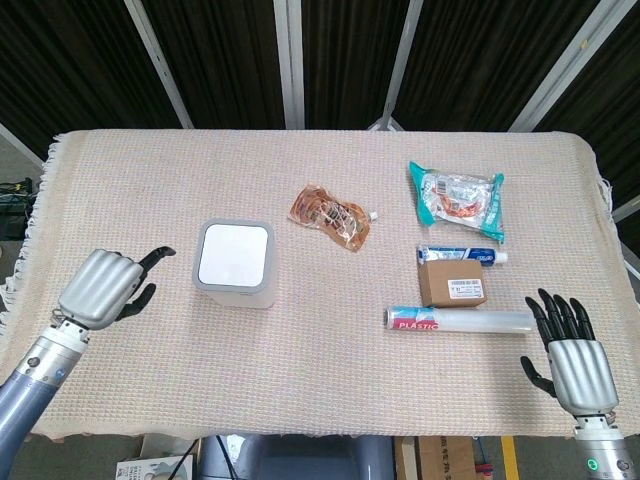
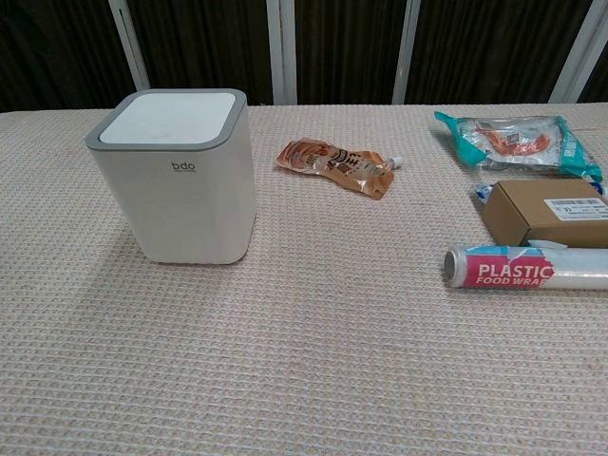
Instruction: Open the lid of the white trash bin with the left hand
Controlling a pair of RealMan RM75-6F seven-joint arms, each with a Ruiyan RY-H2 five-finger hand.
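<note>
Your left robot hand point(image 1: 103, 287), half-curled and empty, could shove the light bin point(image 1: 236, 263) sideways instead of lifting its lid point(image 1: 234, 254).

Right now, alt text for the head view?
White trash bin, lid shut, stands on a cloth-covered table; the left hand hovers just left of it, not touching. Snack packets, a box and a plastic wrap roll lie right, near the open right hand.
</note>
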